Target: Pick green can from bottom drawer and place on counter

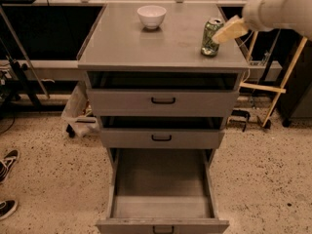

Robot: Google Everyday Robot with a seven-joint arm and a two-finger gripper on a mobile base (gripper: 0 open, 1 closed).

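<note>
The shiny green metal can stands upright on the flat grey worktop, seemingly already placed. The beige tool hovers at its top; clenched or released, one cannot tell.

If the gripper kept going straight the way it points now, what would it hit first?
Most likely the small shiny green metal can, upright on the flat grey counter: the gripper points at its side, seemingly touching, though depth is unclear.
</note>
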